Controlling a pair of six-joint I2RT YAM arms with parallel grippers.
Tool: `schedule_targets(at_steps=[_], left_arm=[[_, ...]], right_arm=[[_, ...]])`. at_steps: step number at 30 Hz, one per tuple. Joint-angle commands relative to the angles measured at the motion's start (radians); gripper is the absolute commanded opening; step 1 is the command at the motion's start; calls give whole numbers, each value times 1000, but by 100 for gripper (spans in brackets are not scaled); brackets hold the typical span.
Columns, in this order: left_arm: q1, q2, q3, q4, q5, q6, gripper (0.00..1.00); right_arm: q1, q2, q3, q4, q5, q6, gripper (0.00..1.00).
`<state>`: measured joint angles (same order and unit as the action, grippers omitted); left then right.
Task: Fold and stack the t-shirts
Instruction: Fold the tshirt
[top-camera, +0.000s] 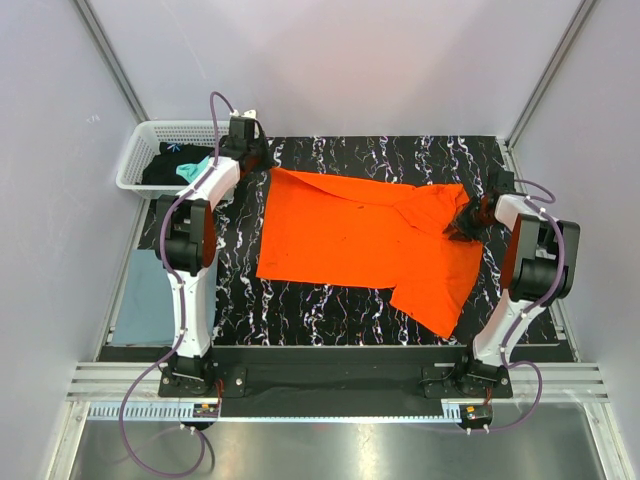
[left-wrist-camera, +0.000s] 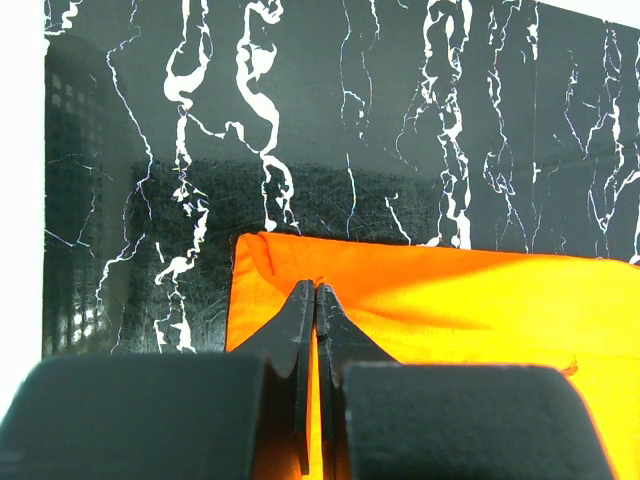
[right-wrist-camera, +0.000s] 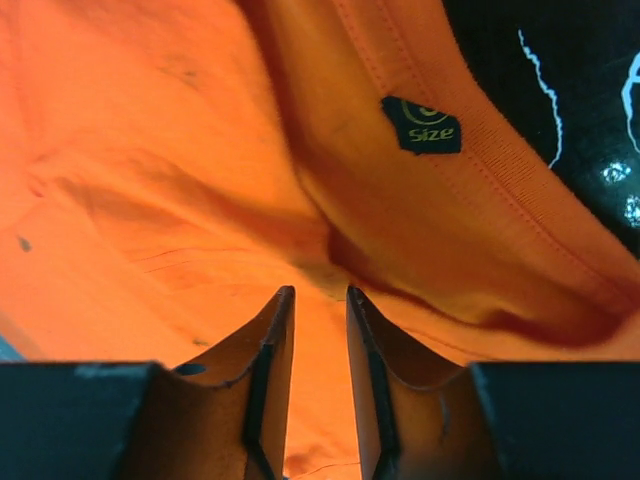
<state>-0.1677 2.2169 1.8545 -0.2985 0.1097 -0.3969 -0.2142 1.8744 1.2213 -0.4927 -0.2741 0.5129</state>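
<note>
One orange t-shirt lies spread mid-frame on the black marbled table, with bare tabletop above and below it. A white basket sits upper left. From the left wrist, we see the left gripper closed tip to tip at the shirt's hem. From the right wrist, the right gripper stands slightly parted over creased collar cloth; whether it grips, we cannot tell. A black label reads "Size".

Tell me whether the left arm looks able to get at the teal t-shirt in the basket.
Probably yes. The white basket is open-topped, right beside the left end effector, and the teal t-shirt lies on top inside. The end effector is shut, so it would need to open first.
</note>
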Motion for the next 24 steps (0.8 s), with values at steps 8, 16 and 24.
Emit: schedule_targets(at_steps=[8, 16, 24], left_arm=[[11, -11, 5, 19, 21, 6, 0], [11, -6, 3, 18, 24, 6, 0], [11, 0, 2, 18, 24, -5, 0]], right_arm=[[-2, 19, 35, -12, 45, -117, 33], [-2, 29, 47, -27, 69, -154, 38], [-1, 65, 89, -17, 13, -162, 36]])
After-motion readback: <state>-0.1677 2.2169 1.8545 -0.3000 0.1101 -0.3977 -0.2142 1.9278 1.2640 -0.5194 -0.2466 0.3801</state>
